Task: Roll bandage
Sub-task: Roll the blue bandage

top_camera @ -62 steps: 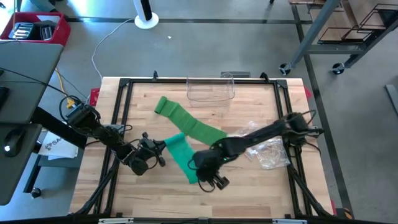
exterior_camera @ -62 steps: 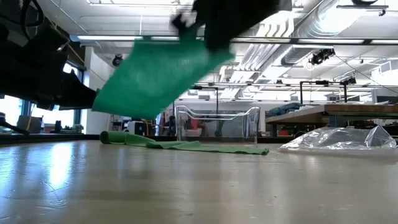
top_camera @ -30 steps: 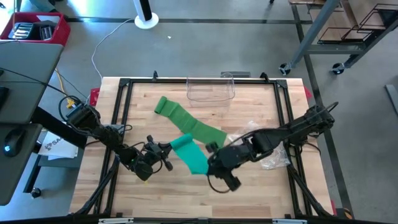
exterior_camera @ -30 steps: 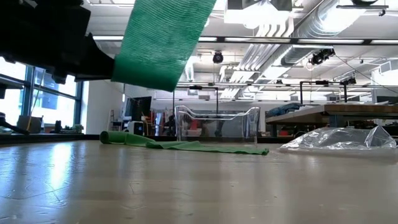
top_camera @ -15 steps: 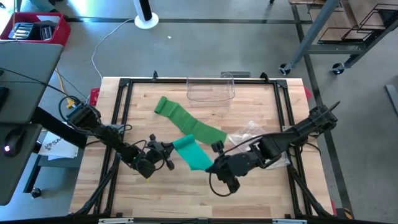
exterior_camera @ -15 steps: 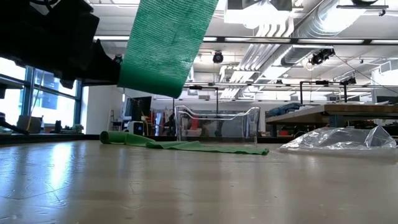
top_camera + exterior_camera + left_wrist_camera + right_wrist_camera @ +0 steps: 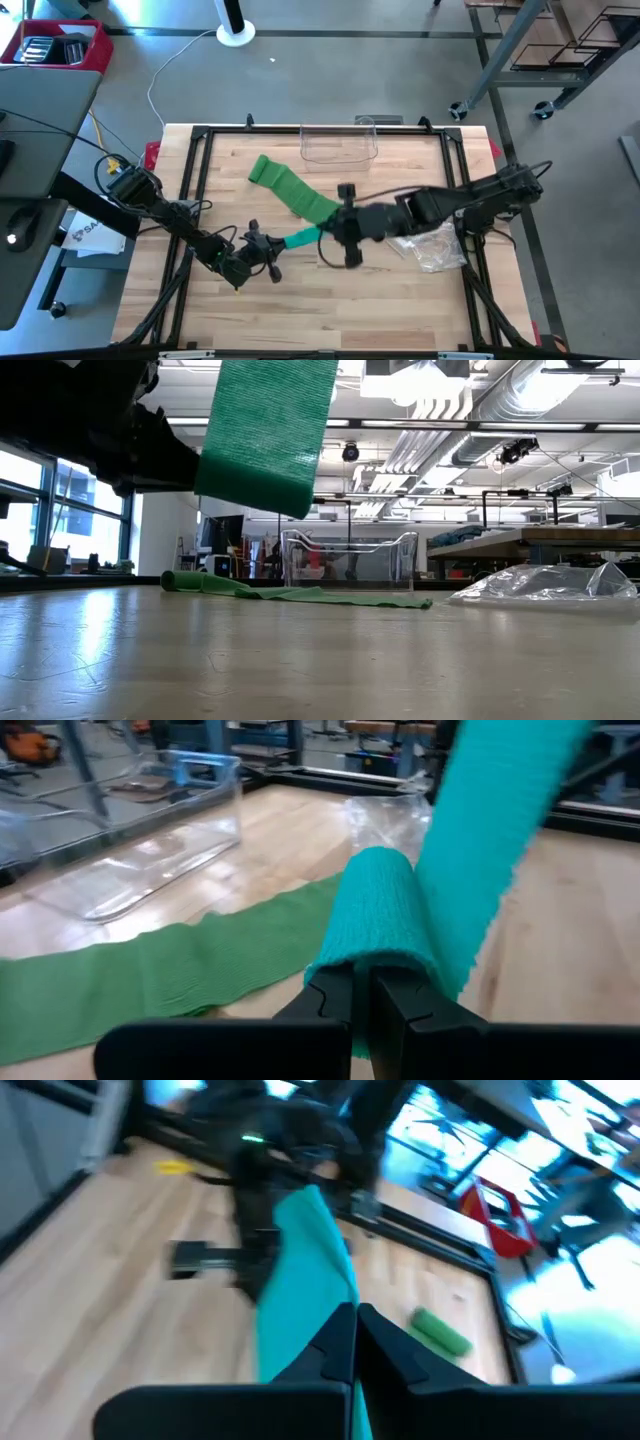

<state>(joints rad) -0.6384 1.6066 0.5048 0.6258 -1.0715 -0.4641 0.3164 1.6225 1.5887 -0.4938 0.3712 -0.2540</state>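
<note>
Stretching the green bandage between two closed claws

Reaching in low from the desk's left edge, the left arm lies nearly flat, its left claw (image 7: 268,246) pointing toward the middle. Its fingers are pressed together on the rolled end of the bandage (image 7: 300,204), which in the left wrist view shows as a short, snug cylinder of ribbed, stretchy weave sitting right at the fingertips (image 7: 363,992). The right arm comes across from the right side, elbow bent above the crumpled clear plastic bag (image 7: 430,245), and its right claw (image 7: 347,240) is clamped tight on the band well above the left claw, holding that stretch up off the wooden desk (image 7: 400,310).

Half a second earlier the right claw sat lower and nearer the front edge, with a broad flap of the band spread between the two claws; now it has swung back toward the desk's centre and the raised stretch shows only as a narrow strip. The left claw has barely shifted.

A separate, darker green bandage lies flat across the light planks toward the back left, ending in a small lump near the clear, box-shaped plastic container (image 7: 339,143) at the far edge. In the low view the lifted band (image 7: 268,435) hangs as a wide, finely gridded sheet.
</note>
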